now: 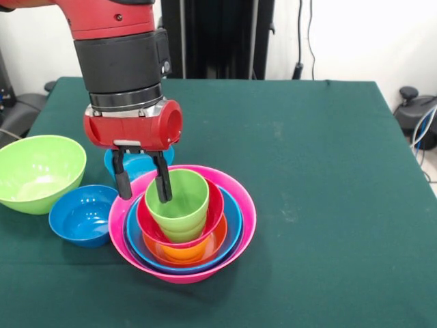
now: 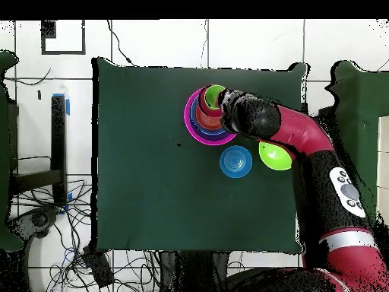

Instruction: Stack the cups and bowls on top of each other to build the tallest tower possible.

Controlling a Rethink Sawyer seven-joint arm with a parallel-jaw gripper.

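Jaws [image 1: 143, 186] are parted, straddling the near-left rim of the green cup [image 1: 177, 203]: one finger inside the cup, the other outside, w/ a visible gap, so nothing gripped as far as I can tell.

The cup sits upright at the top of the tower [image 1: 183, 225], nested in a red-pink piece (cup or bowl, can't tell), then orange, blue and the big pink bowl [image 1: 239, 198] outermost. Tower is on the table [image 1: 307, 150], toward its front-left in front view.

Loose nearby: dark blue bowl [image 1: 83, 214] touching or just beside the pink bowl, big green bowl [image 1: 37, 171] further left, sky blue bowl [image 1: 136, 164] behind the jaws, mostly hidden.

Risks, as I judge them:
- inner finger catches the rim on lift-out → cup tilts or pops off
- sideways move before clearing the rim → drags the whole nest, bumps the dark blue bowl
- glossy plastic, loose nesting → cup prob. rocks easily
- outer finger is close to the red-pink rim; a nudge could shift that layer
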